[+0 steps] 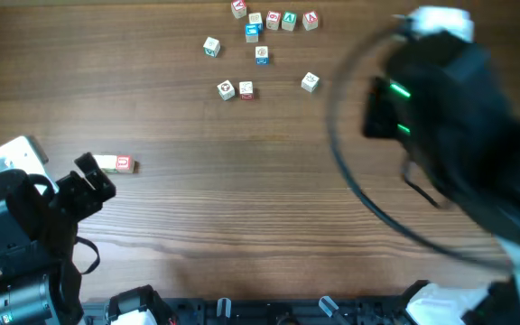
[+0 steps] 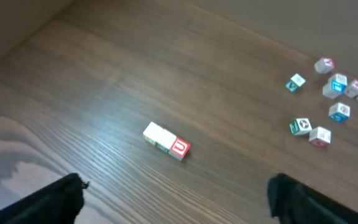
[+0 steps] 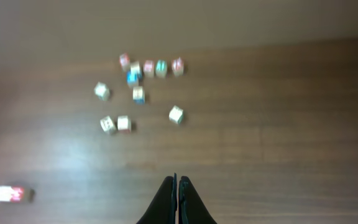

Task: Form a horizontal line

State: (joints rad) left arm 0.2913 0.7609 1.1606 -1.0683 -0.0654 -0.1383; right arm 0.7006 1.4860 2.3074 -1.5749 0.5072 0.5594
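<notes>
The left tool (image 2: 176,193) was seen wide open and empty. Just ahead, the row of cubes (image 2: 166,140) lay on the surface (image 2: 104,74), its long axis roughly across the opening. Loose cubes (image 2: 301,126) were scattered farther ahead. The right tool (image 3: 178,186), closed on nothing, was judged farther from the row.

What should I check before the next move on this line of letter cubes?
1. The row of three cubes is touching and straight: ok.
2. The left tool is open and empty: ok.
3. The right tool is open for a pick: not ok, it is shut and empty.
4. The loose cubes lie apart from the row: ok.
5. The right arm pose in the overhead view: cannot tell, blurred.
</notes>
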